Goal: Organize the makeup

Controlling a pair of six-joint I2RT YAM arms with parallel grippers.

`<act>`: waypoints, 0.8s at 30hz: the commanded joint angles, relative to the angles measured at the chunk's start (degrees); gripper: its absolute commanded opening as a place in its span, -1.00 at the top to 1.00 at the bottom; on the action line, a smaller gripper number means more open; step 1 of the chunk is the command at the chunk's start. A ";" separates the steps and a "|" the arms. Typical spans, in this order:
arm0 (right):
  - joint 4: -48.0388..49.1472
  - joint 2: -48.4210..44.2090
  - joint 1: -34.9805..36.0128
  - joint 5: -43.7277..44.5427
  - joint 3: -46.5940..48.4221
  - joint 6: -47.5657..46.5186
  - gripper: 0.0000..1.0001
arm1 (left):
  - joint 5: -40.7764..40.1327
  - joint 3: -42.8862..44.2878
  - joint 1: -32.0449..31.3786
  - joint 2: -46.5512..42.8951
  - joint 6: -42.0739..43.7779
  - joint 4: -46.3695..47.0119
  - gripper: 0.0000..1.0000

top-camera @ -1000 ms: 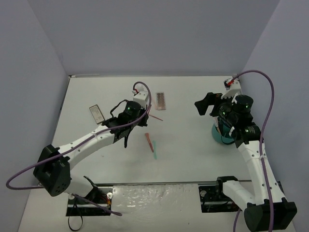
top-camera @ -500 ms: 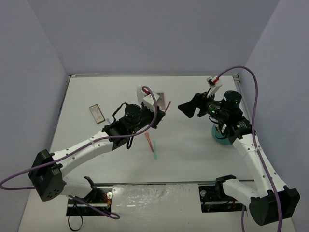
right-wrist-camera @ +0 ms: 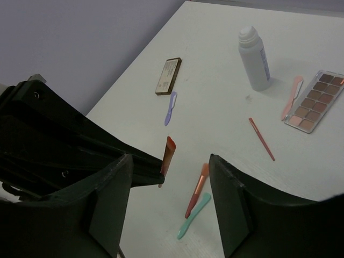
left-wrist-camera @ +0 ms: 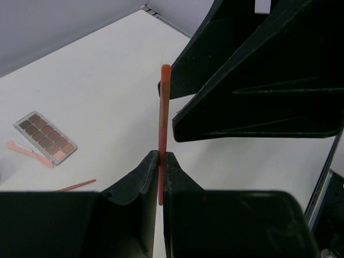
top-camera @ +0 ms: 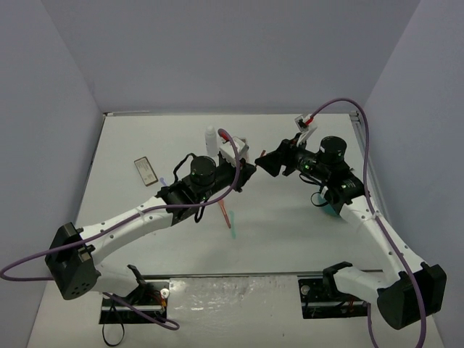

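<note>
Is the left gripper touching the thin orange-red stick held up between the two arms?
Touching. The left wrist view shows the left gripper clamped on both sides of the thin orange-red stick, which rises from between its fingers.

Largely hidden from above behind the left arm, and clipped by the right edge in the right wrist view: the open palette [right-wrist-camera: 314, 101]. Buried between the pinched fingers of the left gripper [left-wrist-camera: 160, 157]: the lower end of the orange stick [left-wrist-camera: 164, 118], barely a speck from above. Mostly covered by the right arm: the teal tub [top-camera: 330, 206], compartments impossible to make out.
</note>
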 commanded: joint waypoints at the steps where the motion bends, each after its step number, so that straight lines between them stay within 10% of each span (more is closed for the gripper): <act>1: 5.95 0.31 0.73 0.02 0.33 0.11 0.00 | 1.07 4.91 -0.28 -0.34 0.38 5.73 1.00; 17: 7.25 0.66 0.73 -0.09 -0.33 -0.10 0.93 | 2.82 6.09 -0.37 1.33 0.04 4.71 1.00; 24: 6.95 -0.32 0.66 1.09 -0.74 -1.10 1.00 | 2.68 6.00 -0.37 1.20 -0.61 4.36 0.89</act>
